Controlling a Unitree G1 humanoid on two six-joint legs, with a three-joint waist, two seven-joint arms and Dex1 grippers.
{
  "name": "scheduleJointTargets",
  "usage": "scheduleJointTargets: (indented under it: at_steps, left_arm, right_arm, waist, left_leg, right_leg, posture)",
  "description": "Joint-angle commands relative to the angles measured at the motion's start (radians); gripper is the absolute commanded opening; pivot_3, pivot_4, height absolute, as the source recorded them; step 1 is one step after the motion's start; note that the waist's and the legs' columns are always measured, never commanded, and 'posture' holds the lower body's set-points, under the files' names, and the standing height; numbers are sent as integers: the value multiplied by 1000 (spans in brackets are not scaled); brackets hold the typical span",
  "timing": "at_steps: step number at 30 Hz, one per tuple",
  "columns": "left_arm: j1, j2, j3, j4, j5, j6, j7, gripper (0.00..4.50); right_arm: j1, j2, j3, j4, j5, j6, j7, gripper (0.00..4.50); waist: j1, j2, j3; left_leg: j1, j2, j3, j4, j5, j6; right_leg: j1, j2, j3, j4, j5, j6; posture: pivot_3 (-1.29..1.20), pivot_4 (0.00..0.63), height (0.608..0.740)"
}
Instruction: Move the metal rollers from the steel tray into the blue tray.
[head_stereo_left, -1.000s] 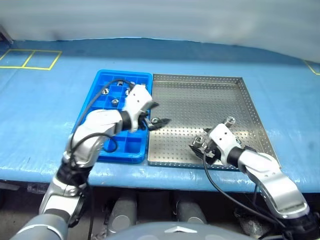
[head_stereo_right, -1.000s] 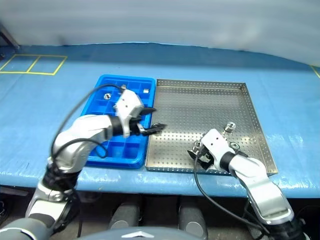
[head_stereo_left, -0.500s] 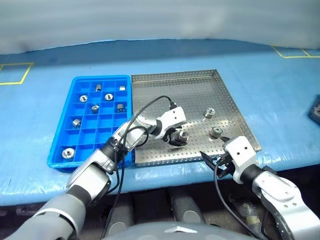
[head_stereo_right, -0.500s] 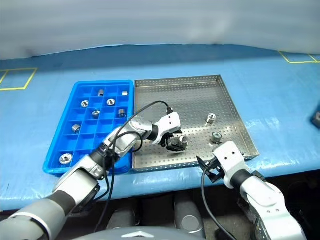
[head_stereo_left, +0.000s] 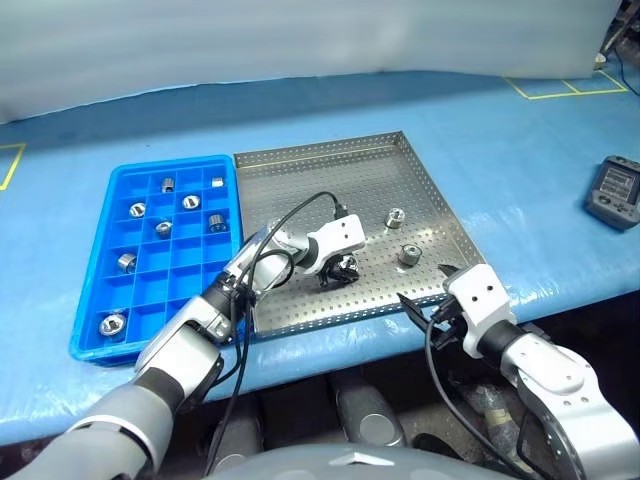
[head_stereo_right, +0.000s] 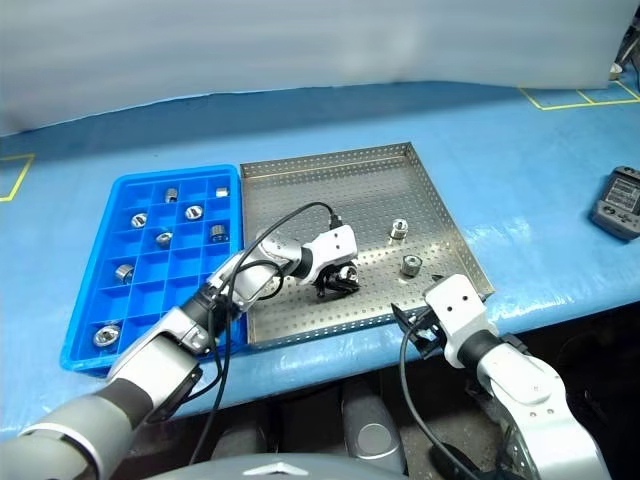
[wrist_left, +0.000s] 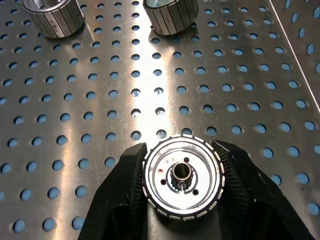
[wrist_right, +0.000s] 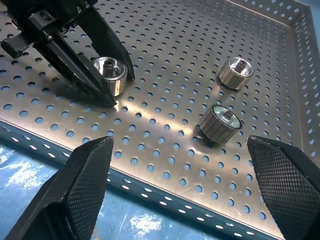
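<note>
The left end effector (head_stereo_left: 341, 271) is down on the steel tray (head_stereo_left: 300, 170), near the middle of it; its two black fingers (wrist_left: 125, 185) press on both sides of one metal roller (wrist_left: 182, 177), so it is grasping that roller; the roller sits on the tray floor, with its dark hole in the middle of its face.

Two more metal rollers lie loose on the steel tray; one roller (head_stereo_left: 394, 216) is at about 2 o'clock from the left end effector, and the other roller (head_stereo_left: 408, 255) is at about 3 o'clock from it; the two are near each other but not touching.

The right end effector (head_stereo_left: 432, 292) is wide open and holds nothing; it hangs just past the near rim of the steel tray, at about 5 o'clock from the tray's middle; its fingers (wrist_right: 85, 185) stand far apart.

The blue tray (head_stereo_left: 90, 345) lies on the blue tabletop (head_stereo_left: 520, 170), right beside the steel tray, at 9 o'clock from it; it has many small square boxes; eight rollers (head_stereo_left: 165, 229) sit in those boxes, each in its own box; most are in the far half, and one roller (head_stereo_left: 112, 324) sits alone at the near left corner.

A small dark device (head_stereo_left: 615, 192) lies on the tabletop, well apart from the trays, at 3 o'clock.
</note>
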Motion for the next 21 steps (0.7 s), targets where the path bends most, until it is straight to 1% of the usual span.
scheduleJointTargets:
  at_steps: [1, 5, 6, 10, 12, 16, 21]
  left_arm:
    - [11, 17, 126, -176, -83, 64, 5, 1726]
    - [70, 76, 262, -359, -143, 183, 64, 1726]
    - [82, 87, 280, -391, -151, 206, 78, 1726]
    - [182, 188, 383, -556, -127, 312, 189, 1726]
    - [227, 225, 421, -611, -94, 366, 269, 1726]
    - [343, 253, 528, -780, -46, 519, 428, 1726]
    - [448, 273, 584, -901, -51, 611, 498, 1726]
  right_arm:
    - [-72, 9, 49, 39, 24, -47, 43, 4500]
    - [-162, 39, 109, 97, 67, -77, 97, 4500]
    - [-174, 41, 117, 106, 68, -80, 104, 4500]
    - [-232, 48, 157, 153, 72, -95, 130, 4500]
    - [-255, 45, 169, 177, 67, -99, 138, 4500]
    - [-308, 38, 192, 229, 57, -105, 156, 4500]
    - [-354, 34, 207, 272, 41, -99, 157, 4500]
  waist:
    - [3, 0, 0]
    - [14, 0, 0]
    - [18, 0, 0]
    - [50, 0, 0]
    - [76, 0, 1]
    - [140, 0, 1]
    - [207, -1, 1]
  left_leg:
    - [0, 0, 0, 0, 0, 0]
    - [1, 0, -1, 0, 0, 0]
    - [0, 1, -1, 0, 0, 0]
    - [1, 1, -1, 0, 0, 0]
    - [1, 1, -1, 0, 0, 0]
    - [1, 1, -1, 1, 0, 0]
    - [0, 0, -2, 1, 0, 0]
  right_leg:
    - [0, 0, 0, 0, 0, 0]
    - [0, 1, 0, 1, 0, 0]
    - [0, 1, 0, 1, 0, 0]
    - [0, 2, 1, 2, 0, 0]
    - [0, 2, 1, 2, 0, 0]
    - [0, 2, 0, 2, 0, 0]
    - [0, 1, -2, 1, 0, 0]
  posture:
    - [-186, 150, 740]
    - [-127, 150, 740]
    - [-112, 150, 740]
    - [-28, 150, 740]
    - [5, 150, 740]
    - [50, 150, 740]
    - [93, 150, 740]
